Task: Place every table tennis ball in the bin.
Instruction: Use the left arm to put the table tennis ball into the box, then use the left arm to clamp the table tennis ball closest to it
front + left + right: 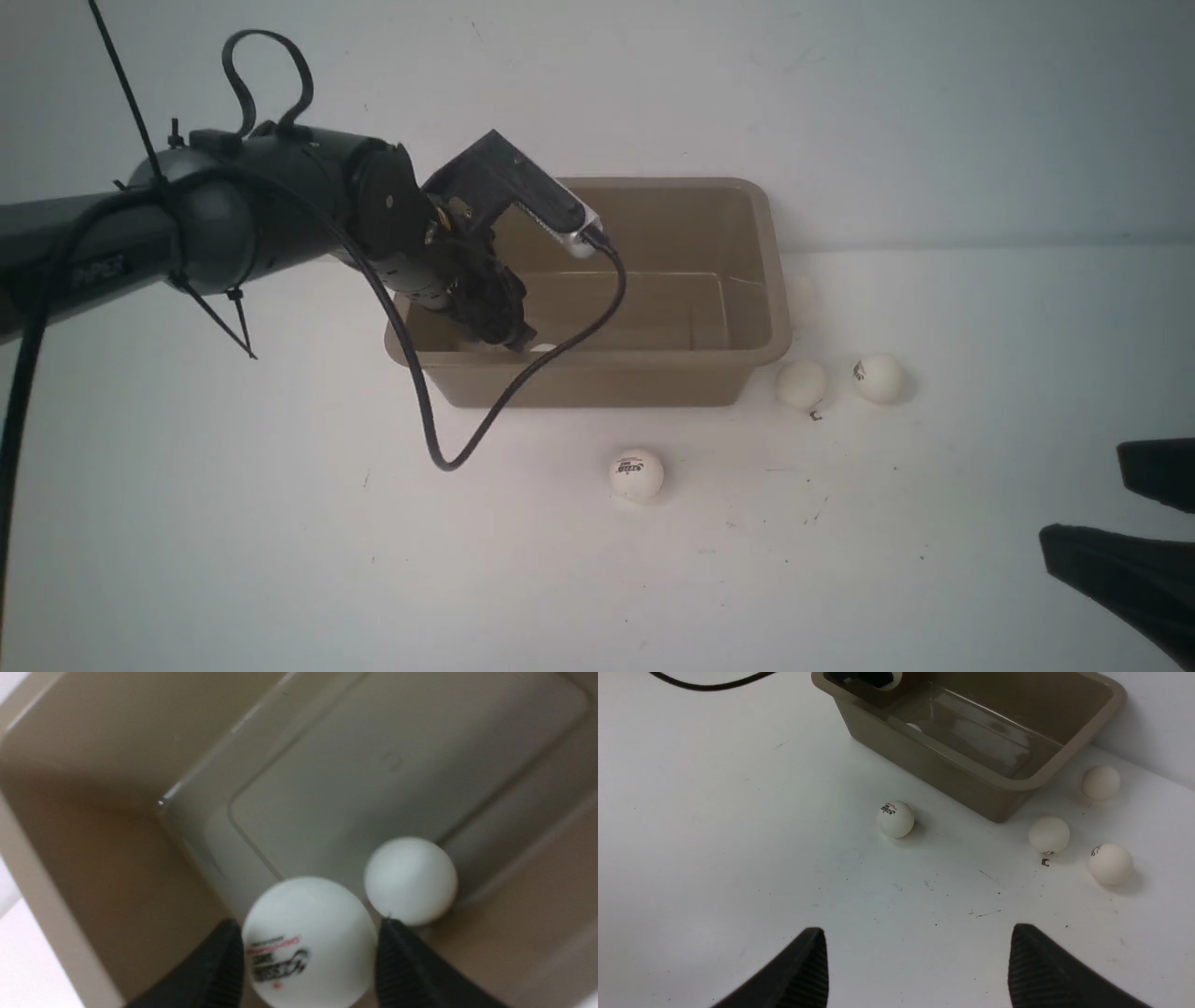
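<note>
Tallying progress: one plain ball (410,880) is already lying on the floor of the bin (653,385), close to a wall. A second, the printed ball (309,942), is hanging inside the bin between the fingers (219,966) of the left gripper (310,926), above the floor and just beside the plain one. Both fingers are looking flush against its sides, one on each side. The ball is showing blurred, so I am not managing to tell whether it is being pinched or slipping free. Either way it is sitting over the bin, so I am counting it as nearly delivered.

Four are waiting outside on the table (280,560). The logo ball (637,474) is lying in front of the bin. The nearer ball (801,384) is sitting just beside the bin's right front corner, with the outer ball (878,378) near it. A far ball (1100,782) is resting beside the bin's right end wall. I am judging the job roughly a third done.

The right gripper (916,928) is hovering over bare table, fingers spread wide with nothing between them and the loose balls lying well ahead.
</note>
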You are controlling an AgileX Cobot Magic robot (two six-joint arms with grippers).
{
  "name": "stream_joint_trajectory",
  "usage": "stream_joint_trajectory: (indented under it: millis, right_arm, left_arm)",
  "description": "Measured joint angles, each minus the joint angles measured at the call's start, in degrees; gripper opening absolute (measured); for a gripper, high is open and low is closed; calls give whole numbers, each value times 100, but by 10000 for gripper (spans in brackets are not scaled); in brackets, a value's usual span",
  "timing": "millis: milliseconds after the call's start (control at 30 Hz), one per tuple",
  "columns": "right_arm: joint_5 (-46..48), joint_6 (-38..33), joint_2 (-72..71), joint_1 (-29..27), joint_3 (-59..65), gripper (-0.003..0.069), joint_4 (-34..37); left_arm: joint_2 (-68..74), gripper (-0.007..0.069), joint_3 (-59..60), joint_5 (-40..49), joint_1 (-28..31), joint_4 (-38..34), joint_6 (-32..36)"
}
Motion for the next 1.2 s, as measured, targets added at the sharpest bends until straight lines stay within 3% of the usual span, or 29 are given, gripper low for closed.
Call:
stream_joint_trajectory:
  millis: [67,167,267,467,667,967,1200]
  right_arm:
    - [0,0,0,0,0,472,5]
    - [0,0,0,0,0,472,17]
    - [0,0,0,0,0,472,17]
    - [-6,0,0,0,0,472,17]
    - [-10,0,0,0,0,472,17]
    - [-10,0,0,0,0,472,17]
    - [-10,0,0,0,0,472,17]
  left_arm:
    - [-201,489,0,172,0,-255,2]
    - [-539,540,0,265,0,-780,-4]
    - [-1074,528,0,737,0,-1516,19]
    - [-1653,449,0,2228,0,-2168,100]
    - [-1464,436,0,3256,-86,-2667,453]
    - [-553,436,0,3326,-537,-2710,465]
    - [57,436,0,2577,-792,-2416,231]
